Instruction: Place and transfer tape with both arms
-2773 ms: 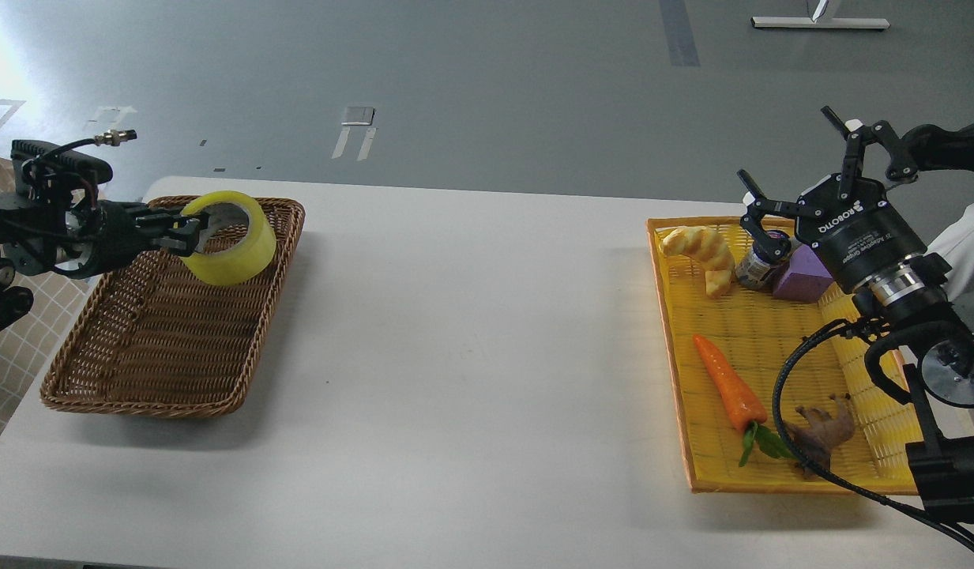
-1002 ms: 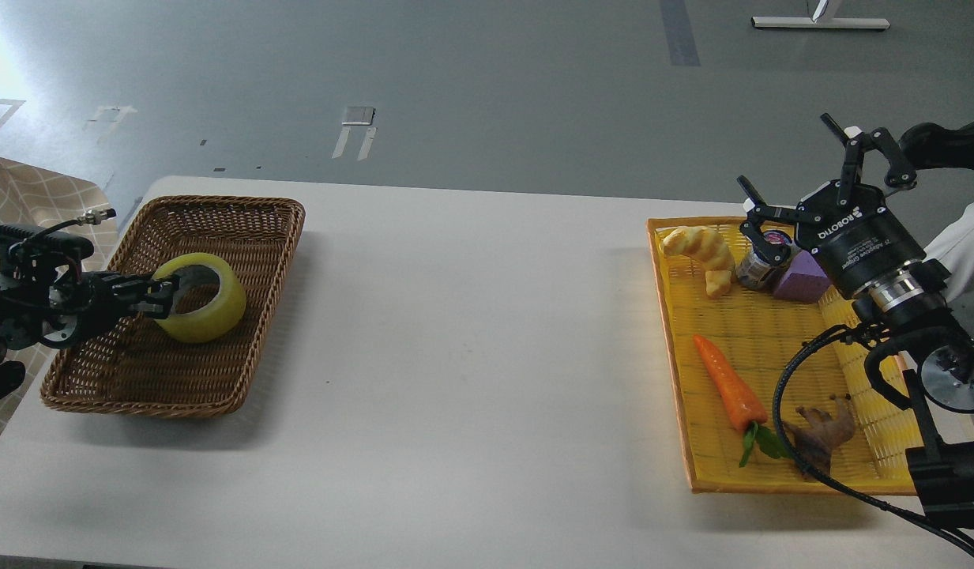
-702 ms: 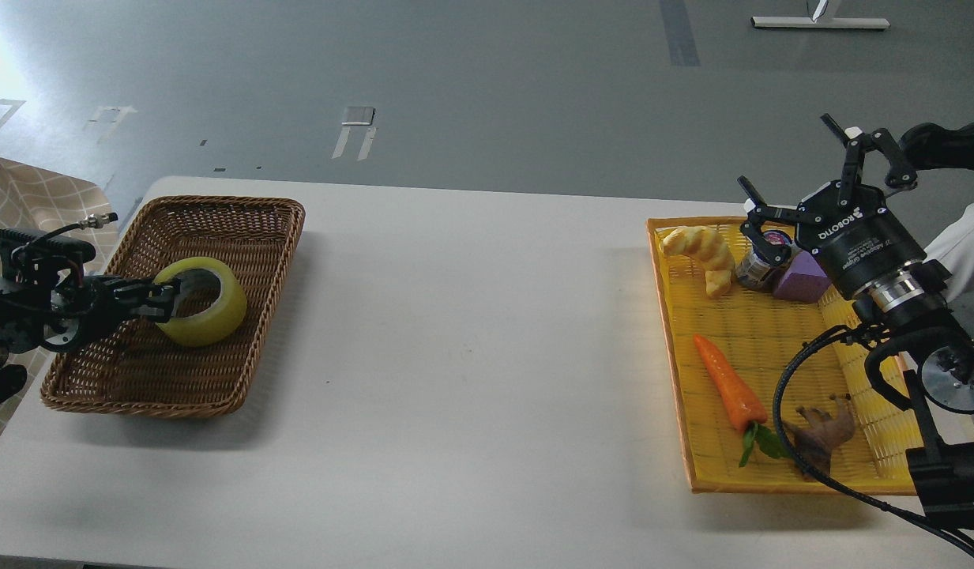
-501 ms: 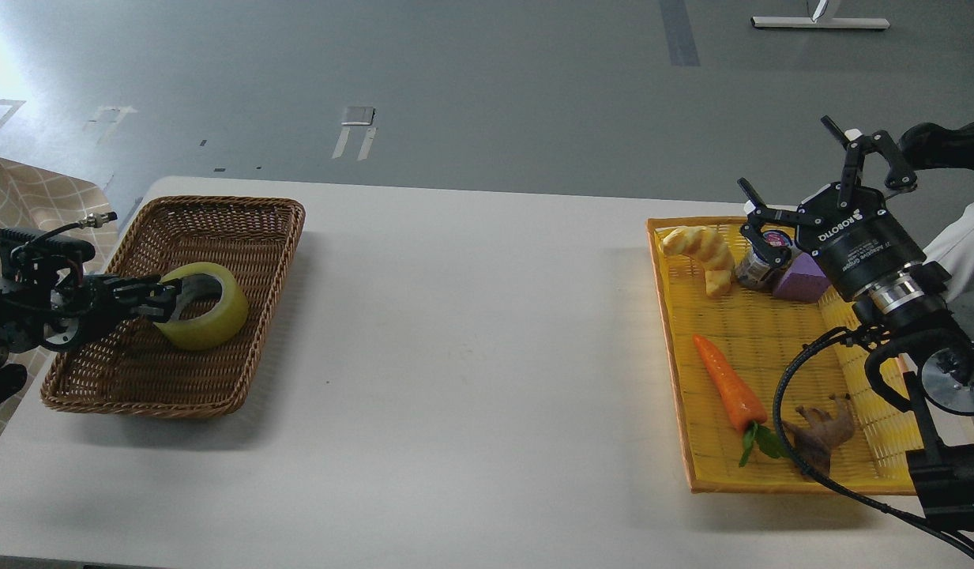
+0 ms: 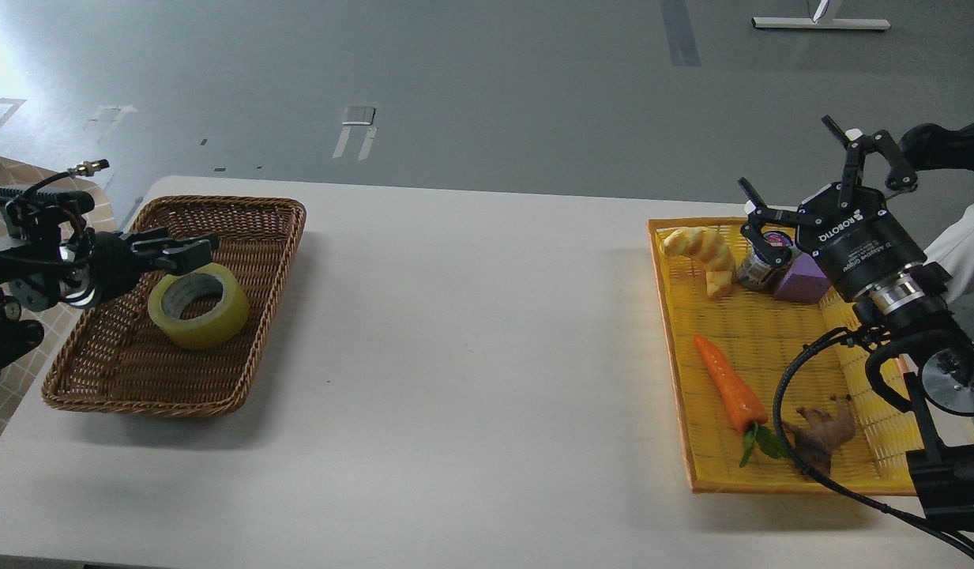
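Observation:
The yellow tape roll [image 5: 199, 307] lies flat, hole up, inside the brown wicker basket [image 5: 123, 379] at the table's left. My left gripper [image 5: 188, 248] hovers just above and behind the roll, apart from it, with its fingers parted and empty. My right gripper [image 5: 787, 178] is open with fingers spread wide. It hangs over the back of the yellow tray [image 5: 771, 484] at the table's right and holds nothing.
The yellow tray holds a bread piece [image 5: 701, 251], a small jar [image 5: 759, 265], a purple block [image 5: 802, 276], an orange carrot [image 5: 727, 383] and a brown toy animal [image 5: 825, 431]. The white table [image 5: 471, 332] stretches between basket and tray.
My left gripper lowered the tape into the basket, let go of it, then rose and pulled back. The roll now lies flat. My right arm has barely moved.

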Controlling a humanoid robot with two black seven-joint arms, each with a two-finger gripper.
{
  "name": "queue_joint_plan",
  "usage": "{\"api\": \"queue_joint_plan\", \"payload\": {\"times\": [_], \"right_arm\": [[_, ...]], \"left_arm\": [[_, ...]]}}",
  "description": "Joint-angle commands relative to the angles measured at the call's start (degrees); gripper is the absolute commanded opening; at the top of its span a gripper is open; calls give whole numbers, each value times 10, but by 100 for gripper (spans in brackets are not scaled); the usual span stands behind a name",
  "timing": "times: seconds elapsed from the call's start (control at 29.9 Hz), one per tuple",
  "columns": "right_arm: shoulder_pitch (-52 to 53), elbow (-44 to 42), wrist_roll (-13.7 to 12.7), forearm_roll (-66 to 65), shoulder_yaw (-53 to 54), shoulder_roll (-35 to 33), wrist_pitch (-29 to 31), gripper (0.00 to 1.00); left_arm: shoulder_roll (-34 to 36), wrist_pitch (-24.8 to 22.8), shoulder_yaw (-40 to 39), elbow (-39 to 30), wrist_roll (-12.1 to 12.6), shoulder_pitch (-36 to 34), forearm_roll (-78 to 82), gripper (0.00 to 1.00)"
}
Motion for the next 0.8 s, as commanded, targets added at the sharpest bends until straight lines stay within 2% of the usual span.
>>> {"api": "queue_joint_plan", "payload": {"times": [0.0, 0.2, 0.3, 0.33, 0.4, 0.53, 0.63, 0.77], "right_arm": [[2, 0, 0, 0, 1, 0, 0, 100], [6, 1, 0, 0, 1, -1, 0, 100], [7, 1, 0, -1, 2, -1, 0, 100], [7, 3, 0, 0, 3, -2, 0, 100], [8, 4, 0, 0, 3, -3, 0, 100], [10, 5, 0, 0, 5, -7, 0, 100], [17, 7, 0, -1, 7, -13, 0, 100], [42, 3, -1, -1, 6, -25, 0, 100]], "left_arm": [[8, -37, -3, -26, 0, -50, -72, 84], [2, -91, -12, -64, -1, -125, -249, 90], [-21, -118, -31, -81, -9, -156, -331, 91], [-34, -127, -45, -82, -13, -162, -361, 94], [-48, -137, -66, -82, -13, -163, -391, 96], [-104, -190, -162, -76, -13, -155, -493, 98], [-134, -220, -195, -71, -14, -145, -522, 98], [-166, -227, -226, -70, -14, -122, -554, 98]]}}
